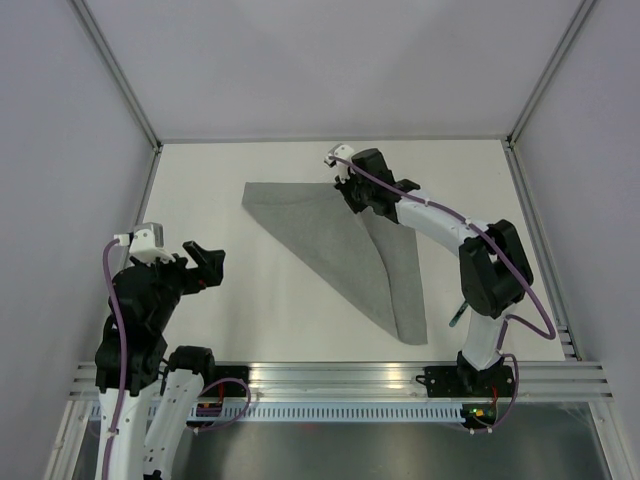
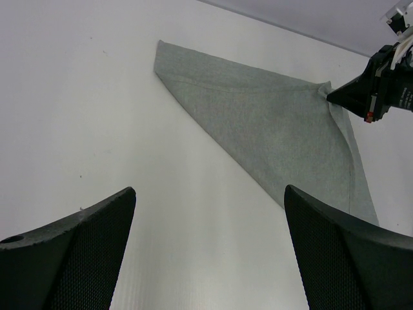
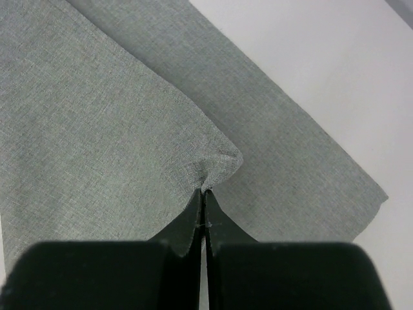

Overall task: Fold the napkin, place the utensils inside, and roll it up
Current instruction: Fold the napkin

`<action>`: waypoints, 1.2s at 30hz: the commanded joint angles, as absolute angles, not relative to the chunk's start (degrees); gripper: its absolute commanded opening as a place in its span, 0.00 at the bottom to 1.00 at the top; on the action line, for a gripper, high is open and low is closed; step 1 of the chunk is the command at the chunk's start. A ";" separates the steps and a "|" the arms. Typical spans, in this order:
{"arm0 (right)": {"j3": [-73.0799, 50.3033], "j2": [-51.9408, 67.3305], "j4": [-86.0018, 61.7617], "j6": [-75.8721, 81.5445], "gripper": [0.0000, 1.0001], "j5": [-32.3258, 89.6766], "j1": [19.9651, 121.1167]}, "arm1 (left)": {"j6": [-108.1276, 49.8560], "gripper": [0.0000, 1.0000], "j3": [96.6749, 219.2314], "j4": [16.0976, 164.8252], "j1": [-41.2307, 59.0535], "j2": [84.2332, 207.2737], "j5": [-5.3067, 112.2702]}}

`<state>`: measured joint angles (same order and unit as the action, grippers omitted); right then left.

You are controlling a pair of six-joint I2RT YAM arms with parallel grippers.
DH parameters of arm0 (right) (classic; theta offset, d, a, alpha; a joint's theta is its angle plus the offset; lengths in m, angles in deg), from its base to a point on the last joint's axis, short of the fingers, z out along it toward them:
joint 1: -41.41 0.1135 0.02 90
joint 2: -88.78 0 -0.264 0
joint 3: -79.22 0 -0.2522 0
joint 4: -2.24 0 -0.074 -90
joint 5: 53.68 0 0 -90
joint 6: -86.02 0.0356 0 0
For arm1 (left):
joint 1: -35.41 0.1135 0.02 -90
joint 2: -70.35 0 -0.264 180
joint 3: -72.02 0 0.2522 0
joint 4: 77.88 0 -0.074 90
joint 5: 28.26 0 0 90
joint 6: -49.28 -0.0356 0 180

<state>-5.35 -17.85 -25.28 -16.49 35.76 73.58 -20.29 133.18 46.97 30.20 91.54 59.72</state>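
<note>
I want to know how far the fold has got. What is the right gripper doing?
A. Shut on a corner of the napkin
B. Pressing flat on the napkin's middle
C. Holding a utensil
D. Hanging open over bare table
A: in the right wrist view the right gripper is shut on a puckered corner of the napkin.

Left pincer (image 2: 210, 194) agape; right pincer (image 2: 333, 97) pinching folded napkin (image 2: 271, 123) corner.
</note>
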 commanded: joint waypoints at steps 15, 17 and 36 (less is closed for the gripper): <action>-0.28 -18.98 -24.71 -15.76 0.00 36.58 67.61 | -21.12 1.00 132.63 49.69 30.40 90.65 59.90; -0.19 -18.98 -24.80 -15.67 0.00 36.58 67.08 | -21.12 1.00 132.63 49.69 30.40 90.65 59.90; -0.63 -18.72 -24.45 -15.23 0.00 34.56 64.00 | -21.12 1.00 132.54 49.77 30.40 90.91 59.99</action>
